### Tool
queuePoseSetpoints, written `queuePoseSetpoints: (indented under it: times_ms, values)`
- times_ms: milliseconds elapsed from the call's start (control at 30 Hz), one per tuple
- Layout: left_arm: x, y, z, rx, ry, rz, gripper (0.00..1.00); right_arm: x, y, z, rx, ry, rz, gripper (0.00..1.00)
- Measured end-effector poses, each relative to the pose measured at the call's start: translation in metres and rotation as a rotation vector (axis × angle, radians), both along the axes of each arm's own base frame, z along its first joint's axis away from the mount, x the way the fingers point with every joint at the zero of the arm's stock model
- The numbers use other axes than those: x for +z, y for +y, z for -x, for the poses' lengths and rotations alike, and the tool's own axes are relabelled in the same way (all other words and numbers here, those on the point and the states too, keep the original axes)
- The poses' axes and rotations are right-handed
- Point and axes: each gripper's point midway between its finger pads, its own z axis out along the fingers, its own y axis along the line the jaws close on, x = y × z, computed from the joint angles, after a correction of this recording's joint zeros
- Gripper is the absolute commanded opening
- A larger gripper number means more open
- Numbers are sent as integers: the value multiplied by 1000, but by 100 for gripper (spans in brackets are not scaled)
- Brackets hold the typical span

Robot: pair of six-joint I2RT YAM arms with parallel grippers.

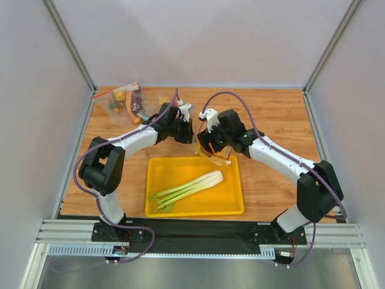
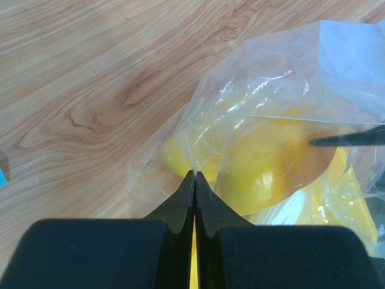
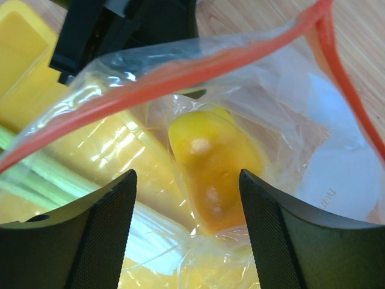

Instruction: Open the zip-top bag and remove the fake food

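Observation:
The zip-top bag (image 3: 283, 114) hangs open over the far edge of the tray, its red-orange zip strip (image 3: 180, 66) arching across the right wrist view. My left gripper (image 2: 195, 176) is shut on a fold of the bag's clear plastic (image 2: 264, 78). A yellow-orange oval fruit (image 3: 213, 165) lies inside the bag. My right gripper (image 3: 186, 176) is open, one finger on each side of that fruit with a gap on the left side only. The same fruit (image 2: 271, 168) shows through the plastic in the left wrist view. The pale-green celery stalk (image 1: 187, 185) lies in the tray.
The yellow tray (image 1: 231, 205) sits at the table's near middle, under both grippers (image 1: 201, 143). Two smaller clear bags with toy food (image 1: 123, 102) lie at the back left corner. Grey enclosure walls stand on three sides.

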Motion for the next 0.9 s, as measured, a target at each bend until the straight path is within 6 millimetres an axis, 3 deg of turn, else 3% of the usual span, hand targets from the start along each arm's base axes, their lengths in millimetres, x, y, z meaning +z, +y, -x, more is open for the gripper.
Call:
queuePoseSetpoints:
  times_ms: [233,467,600,767,900]
  values:
    - [0,0,0,0,0,0,0,-11,-9,-12,-43,-22,64,78]
    - [-1,0,1,-1,2,-3,0,-45,-14,-18,-63,20,143,77]
    - [-1,1,1,-3,5,-5,0,-57,-16,-19,-64,37,170,62]
    - [-1,1,2,-3,5,-5,0,-55,-17,-19,-70,32,169,42]
    - [-1,1,2,-3,5,-5,0,-45,-18,-16,-74,15,151,38]
